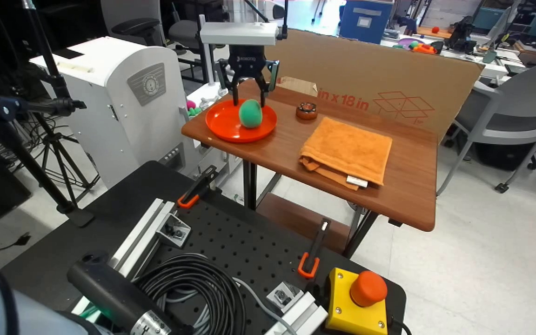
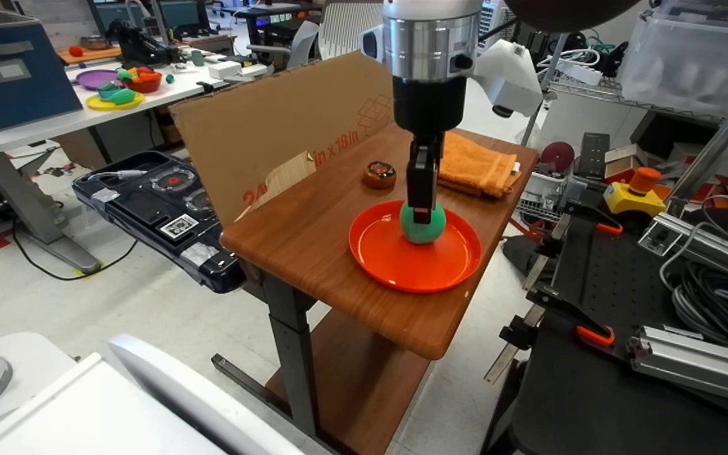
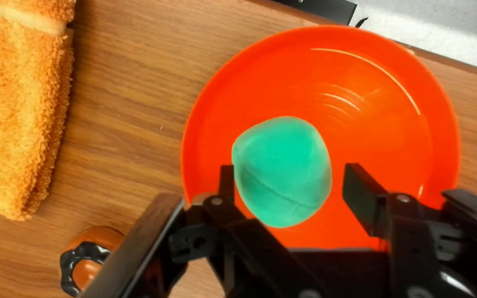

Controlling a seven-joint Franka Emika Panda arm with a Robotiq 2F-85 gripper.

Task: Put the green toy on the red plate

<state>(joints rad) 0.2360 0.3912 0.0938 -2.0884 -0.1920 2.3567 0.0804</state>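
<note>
Gripping nothing, with spread fingers [image 1: 236,96] of the gripper [image 1: 249,102] left and right of the green toy [image 1: 251,115], apparently on the red plate [image 1: 221,122]. Could roll it when lifting, by brushing with the finger at left in the wrist view, touching or just beside, hard to tell.

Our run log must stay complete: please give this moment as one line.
green toy: on red plate | tool: open, straddling toy | orange towel: folded on table

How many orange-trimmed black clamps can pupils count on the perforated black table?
2, in both exterior views: one clamp near the yellow box with a round orange button, another clamp farther along the table edge. Others may be hidden.
</note>
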